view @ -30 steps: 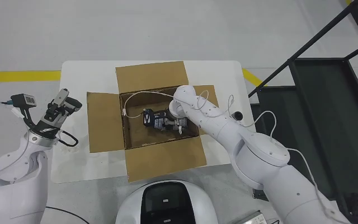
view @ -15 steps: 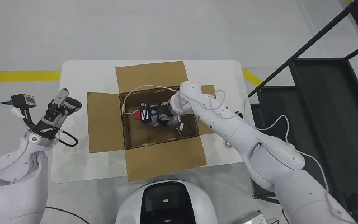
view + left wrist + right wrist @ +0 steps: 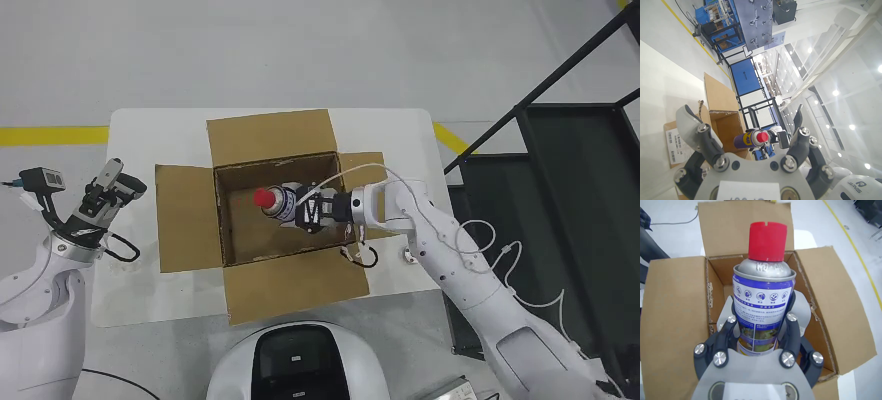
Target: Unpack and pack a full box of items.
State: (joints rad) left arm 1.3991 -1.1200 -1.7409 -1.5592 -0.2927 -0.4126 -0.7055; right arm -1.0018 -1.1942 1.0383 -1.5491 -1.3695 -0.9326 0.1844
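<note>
One spray can (image 3: 286, 205) was in play, a blue-bodied aerosol with a red cap (image 3: 265, 199). The right gripper (image 3: 303, 211) was clamped round the lower half of its body. In the right wrist view its fingers (image 3: 791, 321) pressed against both sides of the can (image 3: 762, 289), with the gripper (image 3: 762, 315) closed as far as the can allowed.

The can hung over the opening of the cardboard box (image 3: 186, 215). It was nearly upright, with its cap leaning a little towards the tabletop's left edge. In the left wrist view the can (image 3: 745, 140) appeared to sit higher than the box (image 3: 719, 94) rim, touching no wall.

The box stood in the middle of the tabletop (image 3: 145, 130) with all four flaps (image 3: 270, 135) folded outwards.

The left gripper (image 3: 124, 178) hung just off the tabletop's left edge, well apart from the box. Its jaws were spread wide and held nothing (image 3: 741, 115).

This looked like the unpacking half of the job, with one item drawn out and not yet put down.

The next move would probably call for:
- carrying the can sideways, clear of the raised flap edges;
- finding bare tabletop beside the box;
- straightening the can so its base met the surface flat;
- only then easing the jaws apart.

Released while leaning, the round can could tip and roll towards an edge.
</note>
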